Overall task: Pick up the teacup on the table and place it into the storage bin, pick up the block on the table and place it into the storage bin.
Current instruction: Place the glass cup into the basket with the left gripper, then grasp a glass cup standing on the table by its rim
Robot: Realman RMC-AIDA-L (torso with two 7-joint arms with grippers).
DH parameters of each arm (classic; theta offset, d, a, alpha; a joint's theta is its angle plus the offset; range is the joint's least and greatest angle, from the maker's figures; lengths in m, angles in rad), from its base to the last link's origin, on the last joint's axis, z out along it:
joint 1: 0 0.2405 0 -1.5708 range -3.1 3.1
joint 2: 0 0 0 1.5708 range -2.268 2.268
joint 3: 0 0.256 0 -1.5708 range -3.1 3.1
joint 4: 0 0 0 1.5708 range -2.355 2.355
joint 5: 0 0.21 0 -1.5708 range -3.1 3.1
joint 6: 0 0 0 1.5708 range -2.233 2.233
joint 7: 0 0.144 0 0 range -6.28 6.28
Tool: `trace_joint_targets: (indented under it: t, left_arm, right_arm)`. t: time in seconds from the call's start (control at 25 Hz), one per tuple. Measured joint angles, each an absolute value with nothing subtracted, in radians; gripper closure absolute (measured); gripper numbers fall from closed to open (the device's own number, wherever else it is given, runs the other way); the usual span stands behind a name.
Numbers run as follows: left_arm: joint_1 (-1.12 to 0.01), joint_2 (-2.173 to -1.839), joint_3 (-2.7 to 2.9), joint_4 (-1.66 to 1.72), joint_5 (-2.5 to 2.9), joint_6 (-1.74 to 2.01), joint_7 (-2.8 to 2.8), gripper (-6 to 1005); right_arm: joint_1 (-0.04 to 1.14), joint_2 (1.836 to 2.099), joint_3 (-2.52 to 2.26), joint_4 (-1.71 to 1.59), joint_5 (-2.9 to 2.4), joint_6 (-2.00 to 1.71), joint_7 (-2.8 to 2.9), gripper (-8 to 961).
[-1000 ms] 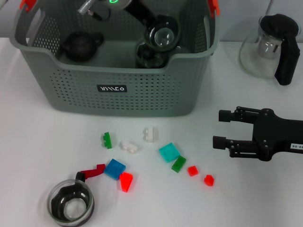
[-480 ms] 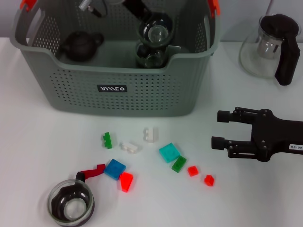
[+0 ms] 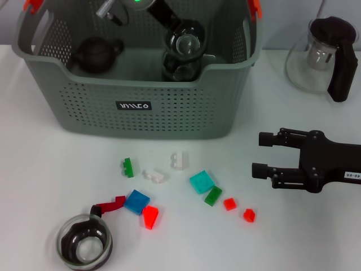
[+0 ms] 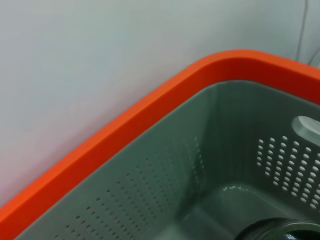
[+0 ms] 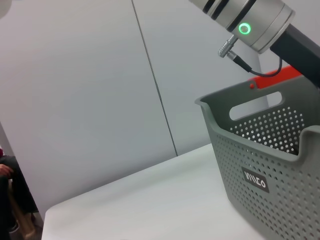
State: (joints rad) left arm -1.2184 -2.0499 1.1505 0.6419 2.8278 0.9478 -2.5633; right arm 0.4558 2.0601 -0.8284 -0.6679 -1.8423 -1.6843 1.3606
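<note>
The grey storage bin (image 3: pixel 84 121) stands at the back of the white table, and its orange rim (image 4: pixel 125 125) fills the left wrist view. My left arm (image 3: pixel 163 14) reaches down into it, with a glass teacup (image 3: pixel 183 40) at its tip, above a second glass cup (image 3: pixel 180 68). Another glass teacup (image 3: pixel 84 245) sits on the table at the front left. Several small blocks lie in front of the bin, among them a blue block (image 3: pixel 137 201) and a teal block (image 3: pixel 201 182). My right gripper (image 3: pixel 260 153) hovers open and empty to the right of the blocks.
A dark teapot (image 3: pixel 96 53) lies inside the bin at its left. A glass pitcher (image 3: pixel 321 56) with a black handle stands at the back right. The right wrist view shows the bin (image 5: pixel 270 170) and my left arm (image 5: pixel 250 20) above it.
The teacup at my left arm's tip has shifted a little to the left inside the bin. The right arm has barely moved.
</note>
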Motion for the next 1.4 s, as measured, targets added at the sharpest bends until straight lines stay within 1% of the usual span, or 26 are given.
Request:
trace_joint_targets:
  t: [0.4, 0.56, 0.76, 1.16, 1.32, 1.4]
  left_arm:
    - [-1.227, -2.046, 1.153, 0.610, 2.831, 0.930, -2.576, 904]
    - [-1.230, -2.052, 1.157, 0.591, 2.853, 0.908, -2.588, 892]
    - [-1.232, -2.054, 1.160, 0.582, 2.856, 0.894, -2.592, 715]
    - [-1.231, -2.058, 1.157, 0.608, 2.854, 0.908, -2.590, 670]
    - [-1.177, -2.064, 1.119, 0.741, 2.821, 0.975, -2.576, 653]
    - [-1.113, -2.079, 1.063, 0.883, 2.752, 1.048, -2.520, 645]
  right_arm:
    - [0.452, 2.059, -0.828, -0.661, -1.842, -1.684, 1.361, 130]
    - [0.453, 2.059, -0.828, -0.661, -1.842, -1.684, 1.361, 130]
    - [0.449, 2.059, -0.828, -0.661, -1.842, -1.684, 1.361, 130]
    - [0.448, 2.059, -0.828, -0.661, -1.842, -1.684, 1.361, 129]
    - [0.448, 2.059, -0.828, -0.661, -1.842, -1.684, 1.361, 129]
    - [0.448, 2.058, -0.828, -0.661, -1.842, -1.685, 1.361, 129]
